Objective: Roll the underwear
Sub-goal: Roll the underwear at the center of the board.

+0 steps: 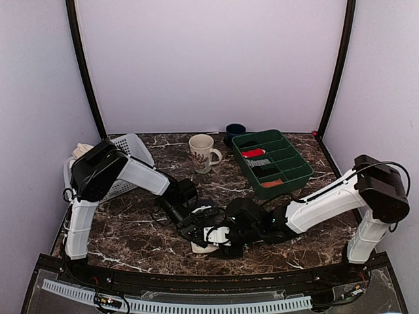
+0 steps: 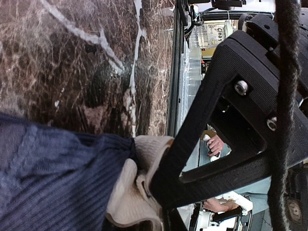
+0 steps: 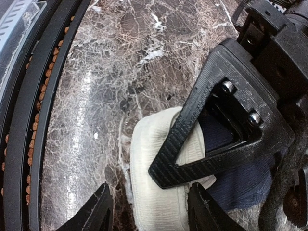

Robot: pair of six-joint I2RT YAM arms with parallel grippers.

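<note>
The underwear [image 1: 201, 247] lies bunched on the marble table near the front edge, between the two grippers. In the left wrist view its navy cloth [image 2: 48, 178] fills the lower left and its cream waistband [image 2: 127, 192] is crumpled into a pinch. My left gripper [image 1: 196, 230] is shut on it; its own fingertips are hidden by the cloth. In the right wrist view the waistband [image 3: 154, 192] shows as a folded cream pad. My right gripper [image 3: 151, 214] is open, its fingertips [image 3: 98, 211] astride that pad. The left gripper's black finger [image 3: 211, 125] presses on the pad's far end.
A green divided tray [image 1: 298, 175] with small red, black and striped rolls stands at the back right. A cream mug [image 1: 201, 153] and a dark blue cup [image 1: 235, 130] stand at the back. A white basket [image 1: 131, 147] is at the left. The table's black front rail [image 3: 43, 96] is close.
</note>
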